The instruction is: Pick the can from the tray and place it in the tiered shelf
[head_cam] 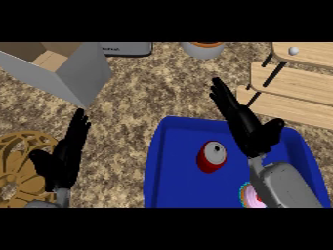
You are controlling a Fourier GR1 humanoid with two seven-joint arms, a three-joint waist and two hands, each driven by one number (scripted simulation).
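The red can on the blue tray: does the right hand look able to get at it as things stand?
Probably yes. The right hand is open above the blue tray, just to the right of the red can, and nothing lies between them.

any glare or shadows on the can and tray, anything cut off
Head view: the can has a pale top and darker red lower side, no harsh glare; head view: no clear shadow under the right hand on the blue tray; head view: the tiered shelf runs off the right edge.
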